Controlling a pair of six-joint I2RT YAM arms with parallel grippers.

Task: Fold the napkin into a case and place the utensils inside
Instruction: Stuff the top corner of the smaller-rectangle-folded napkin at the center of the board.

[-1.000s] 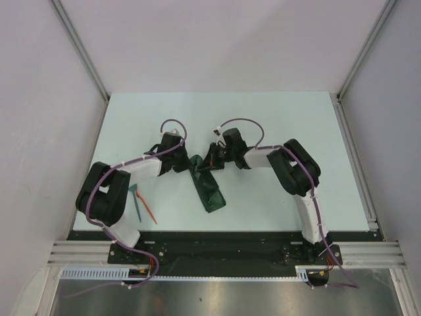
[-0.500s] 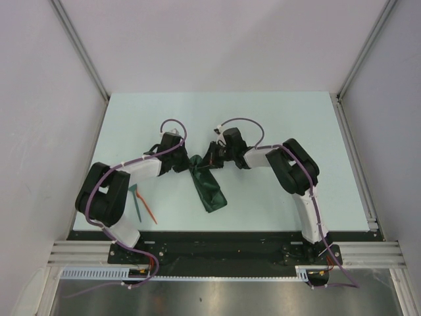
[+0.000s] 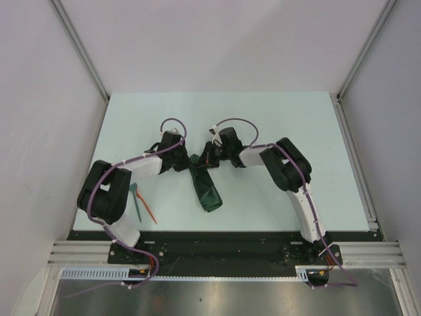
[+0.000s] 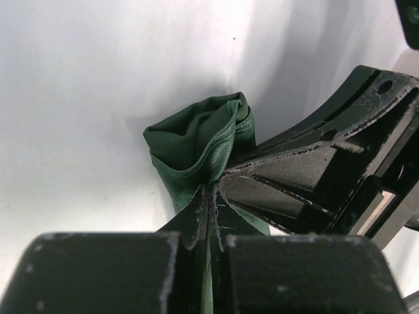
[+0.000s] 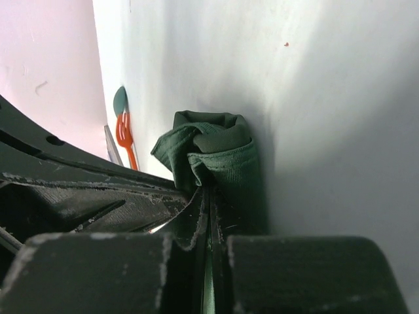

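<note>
At the left, the teal-green utensil (image 3: 137, 205) and the orange-red utensil (image 3: 148, 212) are lying side by side on the pale surface (image 3: 276, 118), just beside the left arm (image 3: 108, 197) and apart from the cloth. The left claw (image 3: 188, 162) is pinching the far end of the dark green napkin (image 3: 208, 189), its fingers clamped tight on the fabric. The napkin is lying as a narrow folded band, slanting toward the near edge. The right claw (image 3: 203, 158) is gripping that same bunched end from the other side, pressed together on the cloth.
</note>
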